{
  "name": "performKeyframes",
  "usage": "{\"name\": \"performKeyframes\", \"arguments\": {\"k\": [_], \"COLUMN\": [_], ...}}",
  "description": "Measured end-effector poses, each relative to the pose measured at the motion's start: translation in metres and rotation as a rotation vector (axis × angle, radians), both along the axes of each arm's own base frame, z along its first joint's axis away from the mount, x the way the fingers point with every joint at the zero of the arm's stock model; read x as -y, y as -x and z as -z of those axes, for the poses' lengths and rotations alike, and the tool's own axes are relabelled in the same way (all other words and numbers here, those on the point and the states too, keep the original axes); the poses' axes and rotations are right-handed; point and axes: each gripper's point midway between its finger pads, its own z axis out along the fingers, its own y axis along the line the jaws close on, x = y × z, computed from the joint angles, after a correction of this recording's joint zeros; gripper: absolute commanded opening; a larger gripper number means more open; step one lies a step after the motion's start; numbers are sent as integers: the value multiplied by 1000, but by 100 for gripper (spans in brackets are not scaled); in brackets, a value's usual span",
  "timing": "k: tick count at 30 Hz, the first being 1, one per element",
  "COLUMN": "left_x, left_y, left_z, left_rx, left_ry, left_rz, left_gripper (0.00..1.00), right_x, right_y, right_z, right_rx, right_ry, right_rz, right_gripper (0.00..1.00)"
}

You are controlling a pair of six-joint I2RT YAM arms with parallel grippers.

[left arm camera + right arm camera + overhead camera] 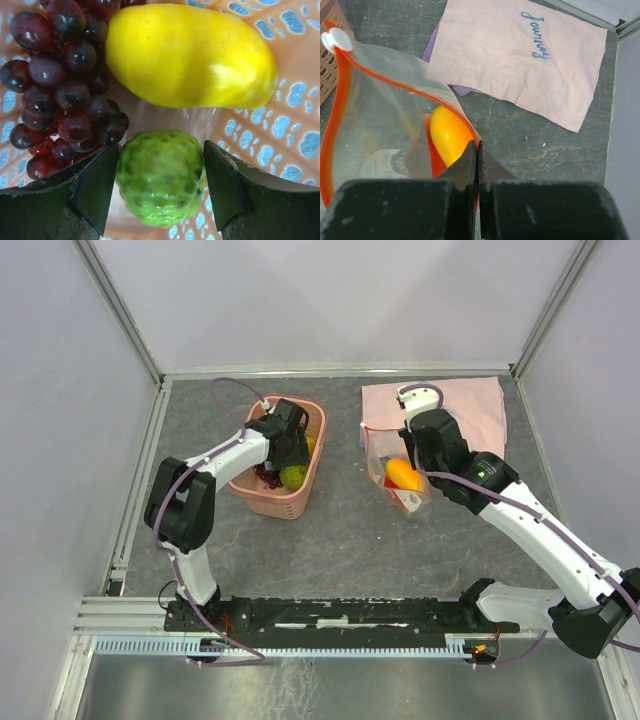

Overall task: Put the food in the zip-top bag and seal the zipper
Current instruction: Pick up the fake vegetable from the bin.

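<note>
My left gripper (160,150) hangs wide open inside the pink basket (295,60), jaws straddling the bumpy green fruit (160,182) but not closed on it; it looks light, hard and knobbly, so a squeeze across its middle should hold; the smooth mango (190,55) and grapes (65,85) lie just beyond; that arm reaches far, wrist pitched down; my right gripper (477,150) is pinched tight on the zipper (340,85), holding up the floppy zip-top bag (385,115), right of the basket.

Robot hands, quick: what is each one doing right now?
Left hand: open, one finger each side of the bumpy green fruit.
Right hand: shut, pinching the zip-top bag at its rim.
</note>
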Motion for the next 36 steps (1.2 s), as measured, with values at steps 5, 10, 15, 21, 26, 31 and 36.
{"name": "performKeyframes", "arguments": {"k": [5, 10, 15, 21, 26, 31, 36], "left_x": [1, 3, 2, -2, -4, -10, -23], "left_y": [3, 9, 17, 25, 31, 43, 63], "left_z": [16, 23, 27, 5, -16, -14, 1], "left_rx": [-34, -62, -87, -62, -20, -40, -98], "left_ry": [-6, 4, 11, 20, 41, 31, -14], "left_rz": [6, 18, 26, 25, 29, 32, 24], "left_gripper": [77, 80, 86, 87, 87, 88, 88], "right_x": [0, 0, 0, 0, -1, -1, -2], "right_y": [0, 0, 0, 0, 1, 1, 1], "right_z": [0, 0, 0, 1, 1, 1, 1], "right_rx": [0, -1, -3, -3, -4, -6, -7], "right_ry": [0, 0, 0, 0, -1, -3, -4], "right_rz": [0, -1, -3, -3, -4, -9, -11], "right_gripper": [2, 2, 2, 2, 2, 2, 2]}}
